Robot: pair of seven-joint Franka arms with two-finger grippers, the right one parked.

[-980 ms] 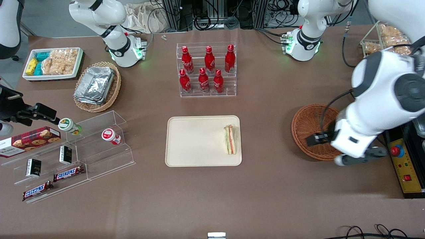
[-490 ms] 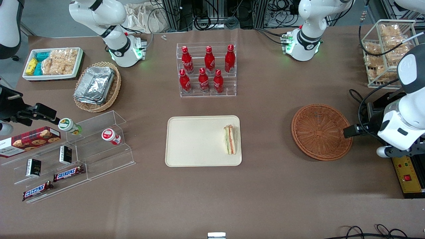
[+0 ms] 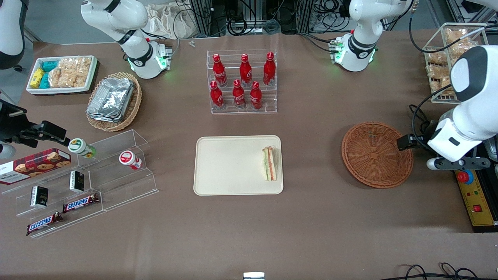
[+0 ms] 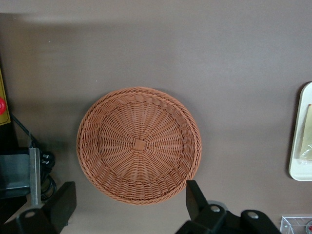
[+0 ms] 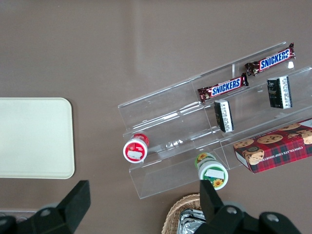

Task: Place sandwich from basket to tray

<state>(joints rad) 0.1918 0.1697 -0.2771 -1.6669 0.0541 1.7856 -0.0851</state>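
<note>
Gripper [image 4: 127,207]: fingers [image 4: 196,196] spread wide apart, nothing between them. Hangs above the table just beside the basket [image 3: 376,154], at the working arm's end, mid-height in the front frame. Looks straight down on the basket from the wrist camera, showing bare wicker from the rim to the woven square at its middle.

Sandwich [image 3: 269,163] on the tray [image 3: 227,165], centre of the front frame, well apart from the basket. Stands on its side, close to the tray edge nearest the basket, inside the rim, filling layers showing through the wrap. Also just visible in the wrist view as a pale sliver on the tray's corner [image 4: 303,171].

Judging by this layout, delivery done; only the clearing-away left. To do that well: keep the fingers apart and high, so as not to catch the basket rim or drag it. Move up and away toward the arm's own end rather than across the tray. Mind the cable near the wrist and the control box with the red button [image 3: 464,177] off to the side. No further nudging of the sandwich needed, since it appears settled within the rim.
</note>
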